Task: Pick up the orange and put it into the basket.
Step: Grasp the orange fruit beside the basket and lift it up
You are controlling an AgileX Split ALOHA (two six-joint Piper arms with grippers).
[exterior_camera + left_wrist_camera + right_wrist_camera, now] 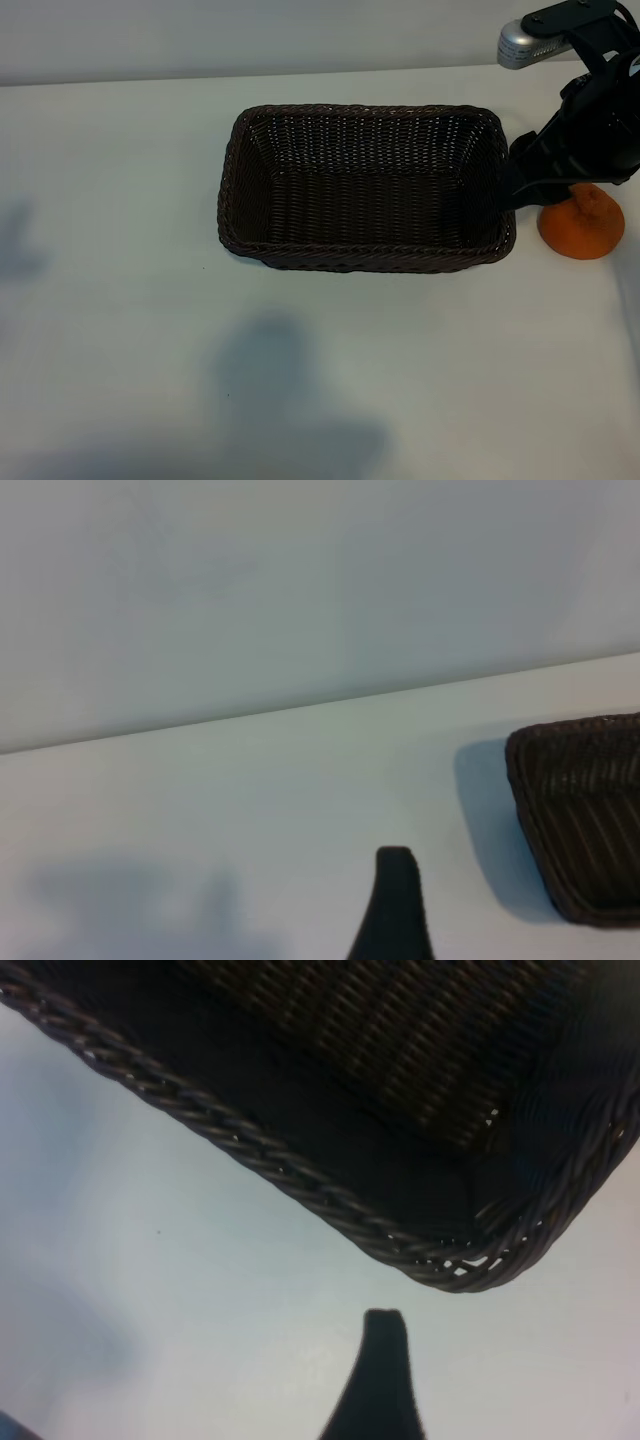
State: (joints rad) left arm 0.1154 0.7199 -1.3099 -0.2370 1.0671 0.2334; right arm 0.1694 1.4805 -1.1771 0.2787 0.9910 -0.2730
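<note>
The orange [585, 228] rests on the white table just right of the basket [365, 188], a dark brown woven rectangle in the middle with nothing in it. My right gripper [540, 190] hangs over the gap between the basket's right wall and the orange, covering the orange's upper left part. It is open and holds nothing. In the right wrist view one dark finger [384, 1365] points at the basket's corner [470, 1260]; the orange is out of that view. The left arm is outside the exterior view. One left finger [396, 905] shows above bare table, with the basket's end [585, 815] off to the side.
The white table [120, 300] spreads wide to the left of and in front of the basket. Arm shadows [290, 390] fall on its front part. A pale wall [300, 580] stands behind the table's far edge.
</note>
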